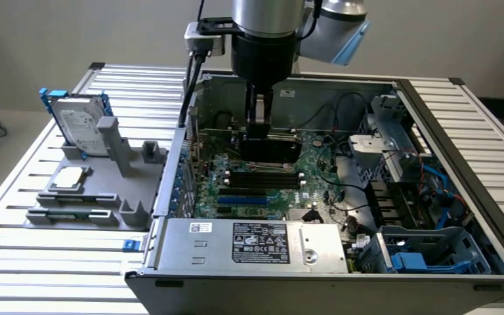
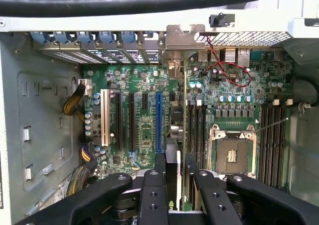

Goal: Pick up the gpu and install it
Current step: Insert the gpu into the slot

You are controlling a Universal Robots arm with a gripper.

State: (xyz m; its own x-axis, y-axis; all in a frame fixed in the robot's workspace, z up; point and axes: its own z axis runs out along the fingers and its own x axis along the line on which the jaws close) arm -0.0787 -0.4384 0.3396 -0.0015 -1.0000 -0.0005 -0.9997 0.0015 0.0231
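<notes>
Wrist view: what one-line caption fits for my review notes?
Gripper holds the gpu edge-on over the green motherboard inside the open computer case.

Silver arm [image 1: 265, 13], blue joint cap [image 1: 354, 44], black fingers [image 2: 160, 166]

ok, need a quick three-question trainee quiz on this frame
1. True or false: the black gripper is closed on the green-and-black gpu card.
2. Relative to the open metal computer case, the silver hard drive in its blue frame stands: A) inside; B) outside, on the grey plastic holder; C) on top.
3. Fill in: the long expansion slot nearest the held card, on the green motherboard, is coloured ____.
Key: 1 true; 2 B; 3 blue.
</notes>
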